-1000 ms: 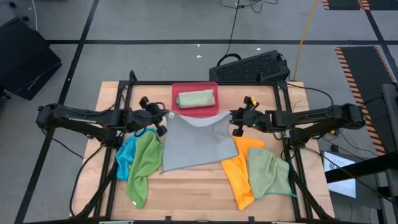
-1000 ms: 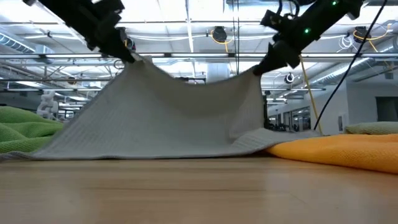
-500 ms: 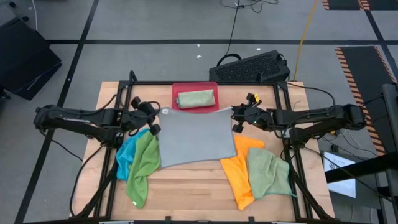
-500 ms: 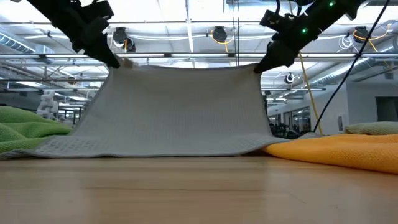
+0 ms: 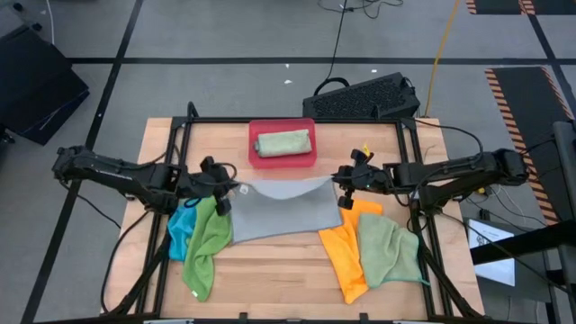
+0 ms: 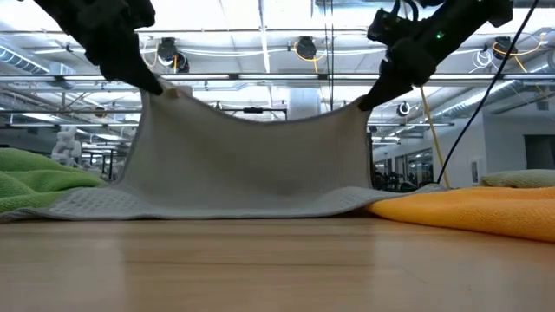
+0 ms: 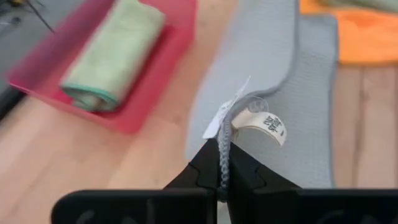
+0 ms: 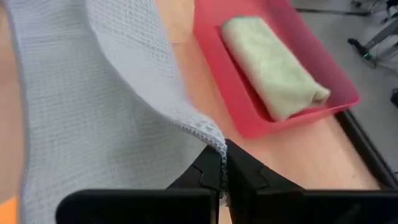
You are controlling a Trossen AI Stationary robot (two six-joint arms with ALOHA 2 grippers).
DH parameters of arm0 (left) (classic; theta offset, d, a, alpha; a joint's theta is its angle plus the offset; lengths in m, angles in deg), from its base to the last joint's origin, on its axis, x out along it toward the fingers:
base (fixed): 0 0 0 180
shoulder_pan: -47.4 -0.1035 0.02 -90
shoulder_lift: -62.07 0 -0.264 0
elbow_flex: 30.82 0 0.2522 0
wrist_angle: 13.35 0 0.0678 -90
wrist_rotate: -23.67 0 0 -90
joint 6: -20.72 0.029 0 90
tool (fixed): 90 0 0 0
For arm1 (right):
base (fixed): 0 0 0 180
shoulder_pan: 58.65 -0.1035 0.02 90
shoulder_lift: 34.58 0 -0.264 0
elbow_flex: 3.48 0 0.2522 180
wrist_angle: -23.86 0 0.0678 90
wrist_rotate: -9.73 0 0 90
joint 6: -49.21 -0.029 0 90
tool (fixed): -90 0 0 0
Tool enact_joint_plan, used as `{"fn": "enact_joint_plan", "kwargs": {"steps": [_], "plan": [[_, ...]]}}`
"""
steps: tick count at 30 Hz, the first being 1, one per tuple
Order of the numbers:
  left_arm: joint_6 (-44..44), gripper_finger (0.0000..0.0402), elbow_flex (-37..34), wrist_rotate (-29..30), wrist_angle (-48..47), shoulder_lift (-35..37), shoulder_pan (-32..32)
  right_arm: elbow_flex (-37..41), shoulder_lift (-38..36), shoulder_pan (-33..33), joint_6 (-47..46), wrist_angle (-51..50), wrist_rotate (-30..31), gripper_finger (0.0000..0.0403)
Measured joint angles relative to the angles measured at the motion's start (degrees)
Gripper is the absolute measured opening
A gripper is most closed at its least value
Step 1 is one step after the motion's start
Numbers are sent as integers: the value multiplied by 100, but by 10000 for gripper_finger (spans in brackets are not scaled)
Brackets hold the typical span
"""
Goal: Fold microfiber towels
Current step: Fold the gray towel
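In the centre of the high view, a light grey towel (image 5: 283, 209) hangs between the two arms, its near part resting on the wooden table (image 5: 288, 279). The left gripper (image 5: 225, 191), left of centre, is clenched on one lifted corner; the right gripper (image 5: 343, 180), right of centre, is clenched on the other. In the low view the cloth sags between the two held corners and its lower edge lies on the tabletop.

At the lower middle of the left wrist view, the fingers (image 7: 205, 171) pinch the grey fabric edge, and a small white care tag (image 7: 264, 122) curls out of the seam just beyond them. It carries dark print, too small to read.

At the upper centre of the high view stands a pink-red tray (image 5: 282, 162) holding a rolled pale green towel (image 5: 283, 142). On the left side lie a blue towel (image 5: 184, 225) and a green towel (image 5: 208, 243), touching the grey one. On the right lie an orange towel (image 5: 346, 247) and a second green towel (image 5: 389, 252), overlapping each other.
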Motion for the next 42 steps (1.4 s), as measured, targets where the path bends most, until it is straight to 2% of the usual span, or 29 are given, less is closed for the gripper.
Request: {"fn": "enact_joint_plan", "kwargs": {"steps": [4,8,16,21,26,35,42], "plan": [[-249,5,0,-97,-63,-280,364,2,38,-113,-377,-231,-486,4],[-435,14,0,-28,-115,-586,617,-2,116,-258,-741,-235,-850,4],[-754,7,0,67,-135,-1260,783,348,411,-330,-1322,-245,-944,4],[-991,14,0,58,-106,-1488,891,491,516,-329,-1483,-22,-1465,4],[-1031,6,0,55,-130,-1476,1021,574,513,-328,-1533,87,-1643,4],[-245,5,98,110,-64,-923,1033,575,513,-328,-1473,377,-1760,4],[40,17,-16,-236,-154,-948,1183,596,513,-374,-1490,373,-1760,4]]}}
